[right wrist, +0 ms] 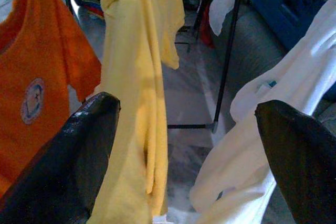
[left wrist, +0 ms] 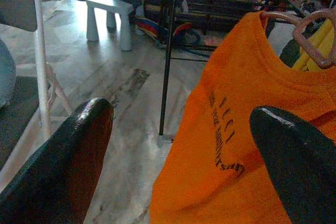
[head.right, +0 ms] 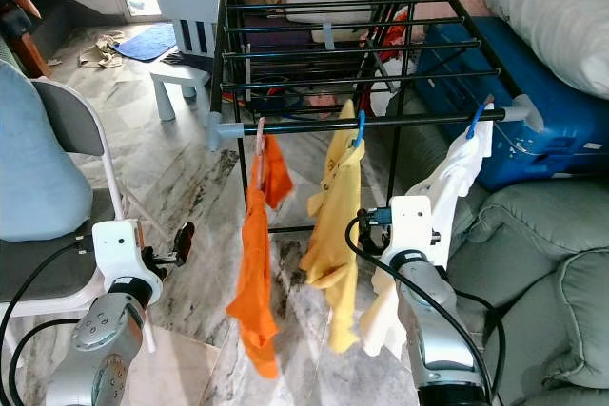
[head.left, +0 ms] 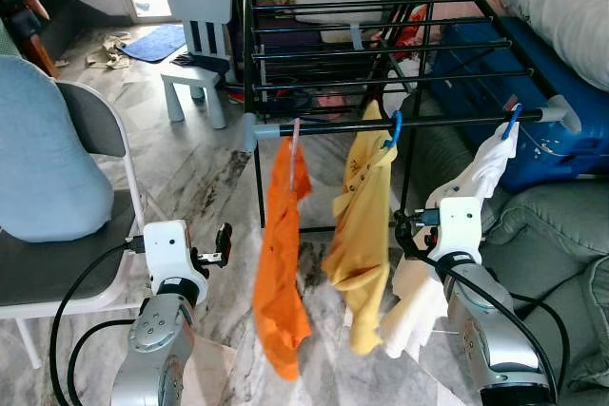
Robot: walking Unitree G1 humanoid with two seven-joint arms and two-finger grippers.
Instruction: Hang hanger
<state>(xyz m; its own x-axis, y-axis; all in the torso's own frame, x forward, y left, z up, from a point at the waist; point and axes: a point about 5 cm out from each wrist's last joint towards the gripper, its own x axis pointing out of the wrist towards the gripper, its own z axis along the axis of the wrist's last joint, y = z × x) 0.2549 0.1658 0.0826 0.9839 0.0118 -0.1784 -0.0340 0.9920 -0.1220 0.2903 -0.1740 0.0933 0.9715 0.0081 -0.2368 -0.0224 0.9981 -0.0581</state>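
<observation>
Pink hanger [head.left: 294,145] w/ orange shirt [head.left: 281,263] is hung vertically from drying rack rail [head.left: 409,124], beside yellow shirt [head.left: 362,235] & white garment [head.left: 457,225]. Left end effector [head.left: 217,244] & right end effector [head.left: 409,232] are spread, nothing held.

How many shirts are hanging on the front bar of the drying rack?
3. The orange shirt hangs nearest the robot's left, the yellow shirt in the middle, the white shirt nearest its right. More clothes may lie behind the rack.
</observation>
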